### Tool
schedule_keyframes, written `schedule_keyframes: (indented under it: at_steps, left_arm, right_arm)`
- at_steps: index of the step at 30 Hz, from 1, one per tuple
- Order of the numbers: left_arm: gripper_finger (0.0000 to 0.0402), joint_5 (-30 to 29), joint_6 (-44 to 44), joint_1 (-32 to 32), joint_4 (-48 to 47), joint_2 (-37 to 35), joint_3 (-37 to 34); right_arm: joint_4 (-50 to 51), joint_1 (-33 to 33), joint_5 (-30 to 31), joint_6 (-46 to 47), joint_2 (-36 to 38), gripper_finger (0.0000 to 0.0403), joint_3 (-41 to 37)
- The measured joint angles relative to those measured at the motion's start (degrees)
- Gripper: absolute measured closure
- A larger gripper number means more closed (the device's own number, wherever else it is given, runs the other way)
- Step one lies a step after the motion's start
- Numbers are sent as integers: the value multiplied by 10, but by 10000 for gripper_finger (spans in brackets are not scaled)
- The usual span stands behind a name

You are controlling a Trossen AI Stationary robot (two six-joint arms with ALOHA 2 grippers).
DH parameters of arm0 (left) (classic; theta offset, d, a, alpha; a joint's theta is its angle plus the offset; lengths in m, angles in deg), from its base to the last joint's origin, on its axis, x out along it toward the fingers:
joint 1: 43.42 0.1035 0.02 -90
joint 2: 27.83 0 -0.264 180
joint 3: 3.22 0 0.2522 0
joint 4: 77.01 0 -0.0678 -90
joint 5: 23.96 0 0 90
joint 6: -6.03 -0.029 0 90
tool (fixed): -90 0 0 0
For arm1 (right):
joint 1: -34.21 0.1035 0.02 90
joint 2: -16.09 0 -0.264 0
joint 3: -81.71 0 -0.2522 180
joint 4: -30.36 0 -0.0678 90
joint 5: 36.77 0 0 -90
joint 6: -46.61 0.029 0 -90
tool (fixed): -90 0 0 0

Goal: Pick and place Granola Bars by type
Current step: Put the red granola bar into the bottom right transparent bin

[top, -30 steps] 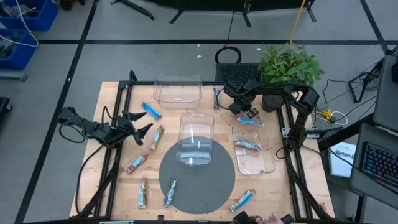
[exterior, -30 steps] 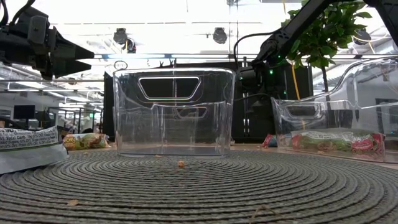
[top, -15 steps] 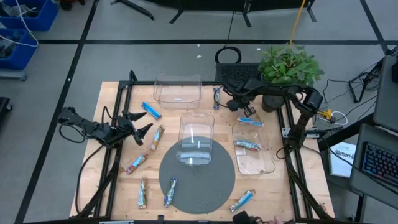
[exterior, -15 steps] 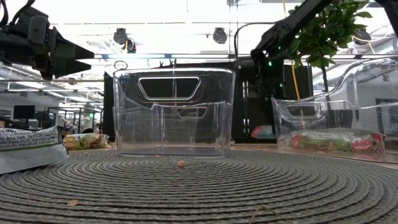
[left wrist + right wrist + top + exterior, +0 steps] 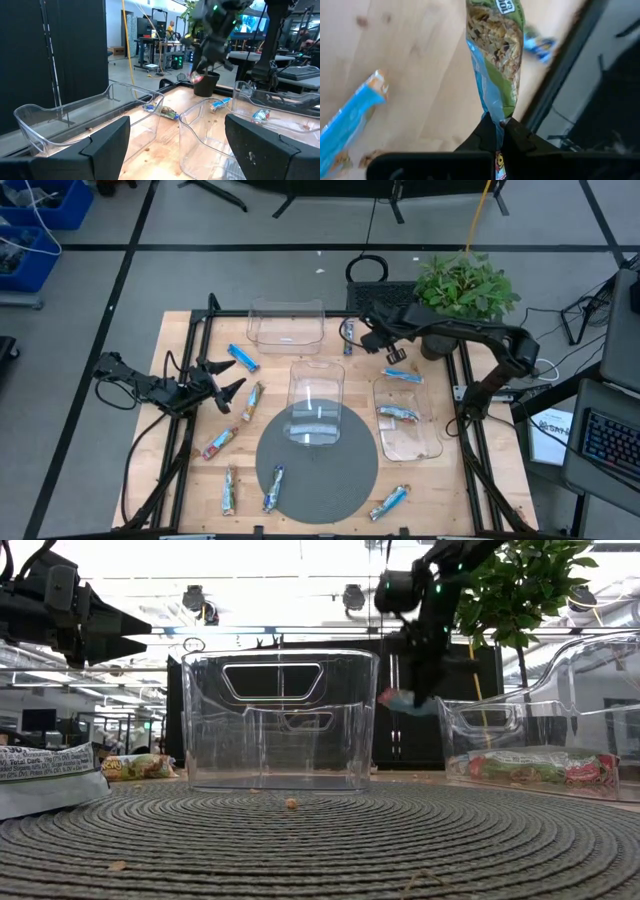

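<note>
Green and light-blue foil shows clearly in the right wrist view, where the right pincer (image 5: 496, 131) has its two dark fingers pressed shut on one end of a granola bar (image 5: 496, 47), the rest of the wrapper hanging away from the fingertips. From above, that pincer (image 5: 352, 337) sits at the far edge of the wooden table (image 5: 440, 480), with the held bar (image 5: 348, 337) at it. Just to its left stands the far clear bin (image 5: 286, 323); nearer than the pincer stands the middle clear bin (image 5: 317, 402), partly on the round grey mat (image 5: 318, 475). To its right and nearer lies the right-hand bin (image 5: 405, 418), holding one bar (image 5: 398, 415), and a potted plant (image 5: 464, 288) stands to its right at the table's far corner.

Across the table, the left pincer (image 5: 228, 388) hovers near the left edge with its fingers spread wide and nothing between them. A tan bar (image 5: 250, 401) lies just beside its fingertips, a blue bar (image 5: 243, 358) lies a little farther off, and other bars (image 5: 219, 443) lie nearer the front of the table
</note>
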Motion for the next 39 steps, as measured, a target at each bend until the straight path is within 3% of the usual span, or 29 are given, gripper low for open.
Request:
schedule_keyframes:
  at_steps: [10,14,31,39]
  left_arm:
    - [78,0,0,0,0,0,0]
    - [78,0,0,0,0,0,0]
    - [78,0,0,0,0,0,0]
    - [78,0,0,0,0,0,0]
  right_arm:
    - [-30,52,21,94,49,403,43]
    - [-18,77,58,134,57,403,66]
    - [184,202,94,383,56,403,256]
    - [273,260,89,555,56,403,339]
